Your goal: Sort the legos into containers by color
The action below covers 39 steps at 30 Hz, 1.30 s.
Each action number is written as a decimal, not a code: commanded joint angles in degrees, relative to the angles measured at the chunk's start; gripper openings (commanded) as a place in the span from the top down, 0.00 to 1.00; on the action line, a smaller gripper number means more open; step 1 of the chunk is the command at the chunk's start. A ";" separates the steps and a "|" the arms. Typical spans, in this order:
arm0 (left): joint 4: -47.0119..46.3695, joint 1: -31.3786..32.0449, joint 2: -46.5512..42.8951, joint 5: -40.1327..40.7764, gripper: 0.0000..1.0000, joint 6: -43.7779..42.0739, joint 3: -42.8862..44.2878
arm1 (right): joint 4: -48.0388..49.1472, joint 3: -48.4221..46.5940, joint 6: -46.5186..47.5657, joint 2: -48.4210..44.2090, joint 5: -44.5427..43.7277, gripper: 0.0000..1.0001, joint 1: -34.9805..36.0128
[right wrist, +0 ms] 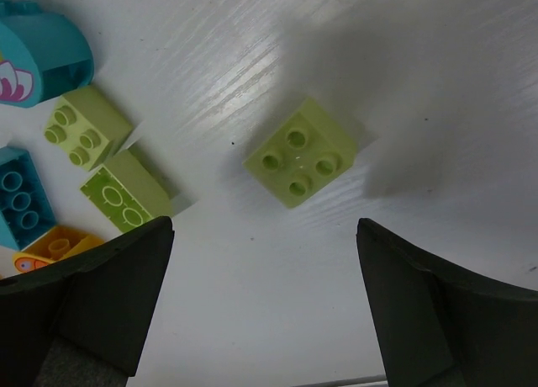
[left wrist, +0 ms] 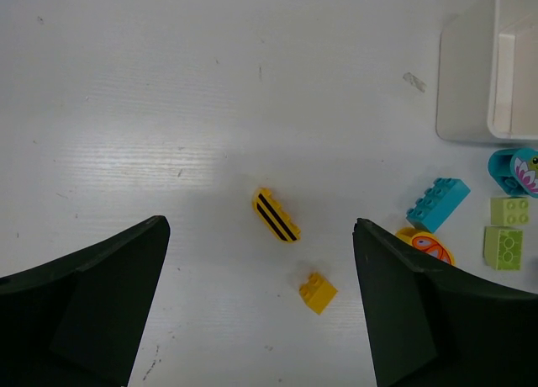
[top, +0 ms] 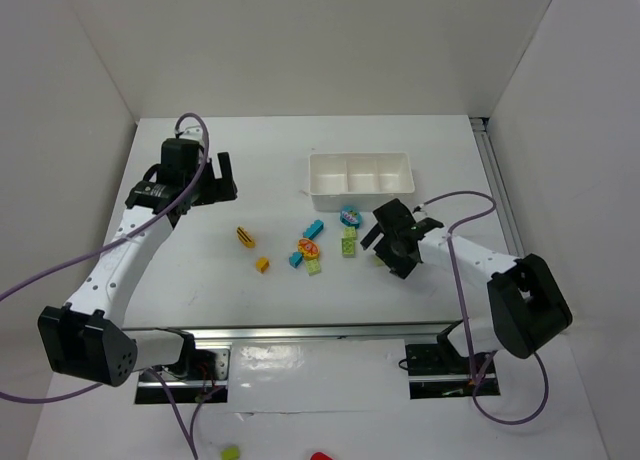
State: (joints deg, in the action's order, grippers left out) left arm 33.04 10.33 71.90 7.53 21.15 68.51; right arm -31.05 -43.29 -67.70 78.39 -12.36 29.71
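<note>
1. The white table [top: 250, 170] carried everything. The loose legos lay on it in a small group between the two arms, in front of the tray and outside it.
2. The left arm [top: 120, 265] was extended to the far left part of the table. The right arm [top: 470, 260] was extended to the group from the right side.
3. The white tray [top: 358, 189] with three compartments stood at the far middle of the table, a little apart from the bricks.
4. The left gripper [left wrist: 260, 225] hung above the table, well apart from the tray, with its fingers [left wrist: 92, 294] spread wide and touching nothing.
5. The right gripper [right wrist: 263, 227] was low, at the right edge of the group. Its fingers [right wrist: 437, 303] were also spread wide and pinched no brick.
6. A lime four-stud brick [right wrist: 301, 151] lay on the table in the gap of the right gripper, studs up, nearer to the finger on the right of that view.
7. Beside it, to the left in that view, lay a second lime four-stud brick [right wrist: 84, 126], a lime piece [right wrist: 124, 193], a cyan rounded piece [right wrist: 42, 50], a cyan brick [right wrist: 18, 198] and an orange piece [right wrist: 55, 246], close together.
8. In the left wrist view, a yellow brick with black stripes [left wrist: 276, 214] lay between the fingers, and a small yellow brick [left wrist: 318, 292] lay near it.
</note>
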 commanded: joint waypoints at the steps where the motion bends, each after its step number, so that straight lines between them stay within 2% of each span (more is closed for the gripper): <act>1: -0.61 0.13 0.08 -0.85 0.00 -0.76 0.75 | 3.88 0.75 -2.26 2.02 1.46 0.05 -0.27; 9: -0.61 0.13 1.14 -0.85 0.00 -1.90 0.75 | 3.19 -1.27 -2.26 6.95 -4.59 0.17 -0.27; 15: -0.61 0.13 1.66 -0.85 0.00 -2.43 0.75 | 3.19 -5.84 0.28 12.21 -8.21 0.19 -0.27; 18: -0.61 0.13 1.67 -1.38 0.00 -2.43 1.27 | 0.73 -8.91 0.30 15.03 -8.91 0.25 -0.27; 23: -0.61 0.13 1.67 -1.38 0.00 -2.43 1.27 | -0.68 -10.15 0.29 15.57 -9.61 0.42 -0.27; 24: -0.61 0.13 1.67 -1.38 0.00 -2.43 1.27 | -0.68 -9.63 0.29 15.04 -10.13 0.51 -0.27; 27: -0.61 0.13 1.67 -1.38 0.00 -2.43 1.27 | -2.87 -9.62 0.29 12.32 -10.93 0.61 -0.27; 32: 0.89 0.13 1.66 -0.93 0.00 -1.81 1.80 | -7.54 -14.80 4.67 4.59 -16.37 0.61 0.26; 34: 0.89 0.13 1.67 -2.42 0.00 -1.81 1.80 | -6.93 -17.26 9.85 3.27 -17.17 0.61 0.26; 36: 0.89 0.13 2.19 -3.57 0.00 -1.20 1.80 | -4.82 -21.82 16.68 4.04 -16.13 0.61 -0.53; 39: 0.89 0.13 2.81 -4.10 0.00 -0.15 1.80 | -4.28 -30.61 21.72 9.84 -15.23 0.60 -1.94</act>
State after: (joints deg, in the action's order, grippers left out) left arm 33.93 10.33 74.11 5.23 19.88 68.53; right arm -36.64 -66.87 -54.15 85.34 -25.74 28.88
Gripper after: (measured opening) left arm 1.001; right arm 0.441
